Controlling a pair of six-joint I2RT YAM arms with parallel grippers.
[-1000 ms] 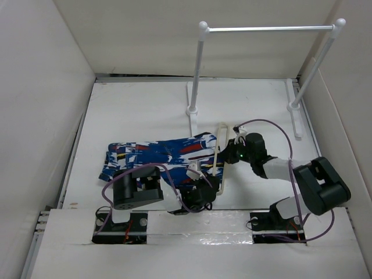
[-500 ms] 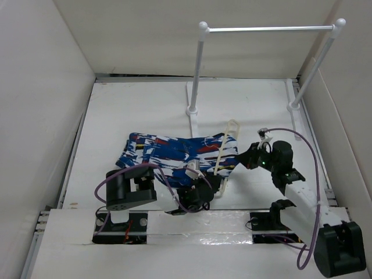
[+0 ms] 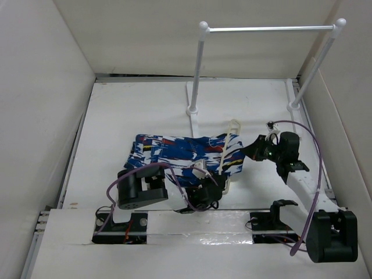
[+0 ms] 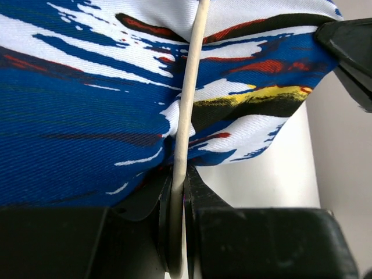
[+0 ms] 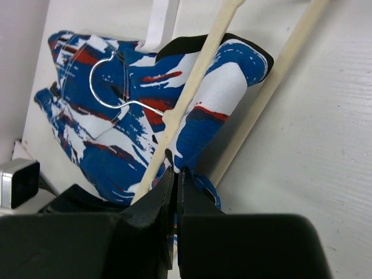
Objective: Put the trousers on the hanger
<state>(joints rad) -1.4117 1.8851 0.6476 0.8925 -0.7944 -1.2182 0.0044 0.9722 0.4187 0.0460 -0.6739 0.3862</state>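
Well, the trousers (image 3: 174, 152) lie bunched on the middle of the table (image 3: 139, 110), and the hanger (image 3: 226, 152) crosses their right end, one cream bar lying on top of the cloth. My left pincer (image 4: 177, 195) is clamped on a hanger bar, close to the table's near edge. My right pincer (image 5: 175, 174) is pinched together on the trousers' end, just beside the hanger.
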